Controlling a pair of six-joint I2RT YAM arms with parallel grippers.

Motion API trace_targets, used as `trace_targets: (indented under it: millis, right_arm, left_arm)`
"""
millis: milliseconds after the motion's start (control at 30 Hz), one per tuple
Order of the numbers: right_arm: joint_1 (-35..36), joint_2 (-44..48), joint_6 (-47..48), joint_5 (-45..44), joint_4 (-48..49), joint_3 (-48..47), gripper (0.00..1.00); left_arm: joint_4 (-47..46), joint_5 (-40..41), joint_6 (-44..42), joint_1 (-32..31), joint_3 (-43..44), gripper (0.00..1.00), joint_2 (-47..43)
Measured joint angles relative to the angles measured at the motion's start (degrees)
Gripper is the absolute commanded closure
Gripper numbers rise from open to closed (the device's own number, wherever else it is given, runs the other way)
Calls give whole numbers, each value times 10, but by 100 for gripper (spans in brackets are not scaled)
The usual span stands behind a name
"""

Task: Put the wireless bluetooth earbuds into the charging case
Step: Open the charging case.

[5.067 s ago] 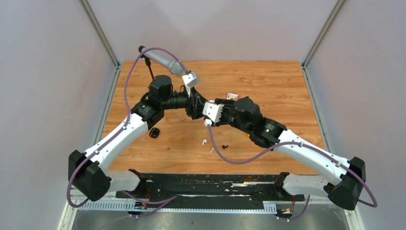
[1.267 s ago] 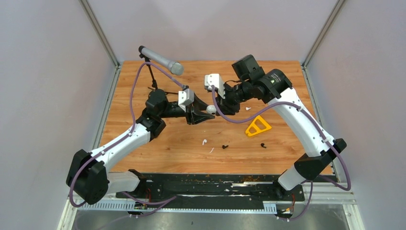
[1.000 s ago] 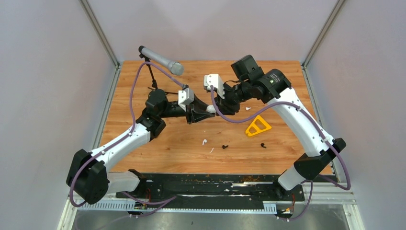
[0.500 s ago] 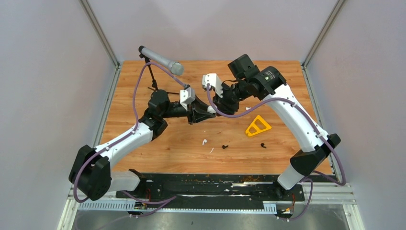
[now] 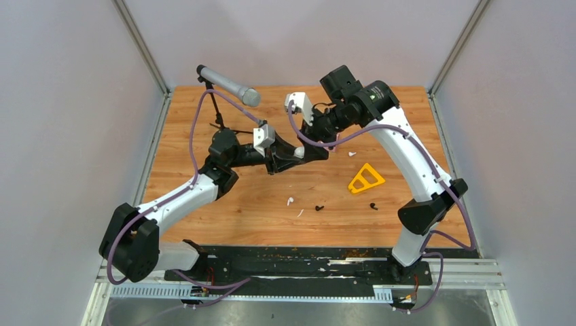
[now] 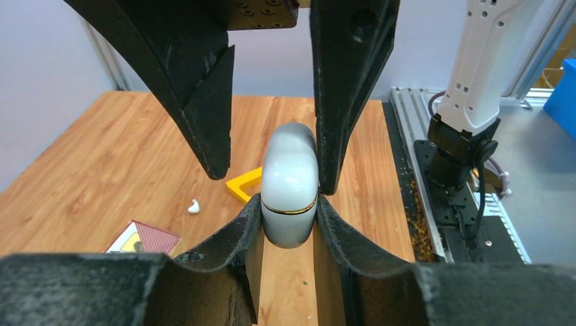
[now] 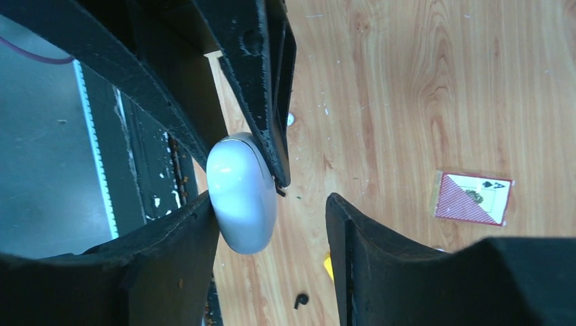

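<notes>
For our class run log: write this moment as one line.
left tool: shut on charging case; right tool: open around it; earbuds: on table

The top camera looks down from above and behind the arms [image 5: 178,195], taking in the whole desk [image 5: 238,217]. The left wrist camera looks nearly level along its jaws; the right wrist camera looks steeply down past its own. Both close views share the charging case [image 6: 289,183] and playing card [image 6: 142,239]
</notes>
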State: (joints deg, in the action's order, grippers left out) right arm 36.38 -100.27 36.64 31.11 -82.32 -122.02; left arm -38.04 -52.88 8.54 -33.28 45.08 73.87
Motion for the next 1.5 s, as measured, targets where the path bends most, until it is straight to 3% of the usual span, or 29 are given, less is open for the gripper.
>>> trace_targets:
  millis: [633, 867, 1067, 1267, 1500]
  right_arm:
    - [-81, -38, -81, 127, -32, -51, 39]
    - [-100, -38, -94, 174, -31, -54, 34]
    - [-162, -18, -102, 222, -16, -59, 38]
    - [-268, 87, -56, 178, 34, 96, 42]
    - [-258, 207, 40, 88, 166, 386, 52]
  left_arm:
    - [-20, -15, -5, 0, 0, 100, 6]
    - [-21, -10, -5, 0, -4, 100, 6]
    - [-19, 1, 1, 2, -8, 100, 6]
    - [-2, 0, 14, 15, -8, 100, -3]
    - [30, 5, 14, 34, -26, 100, -71]
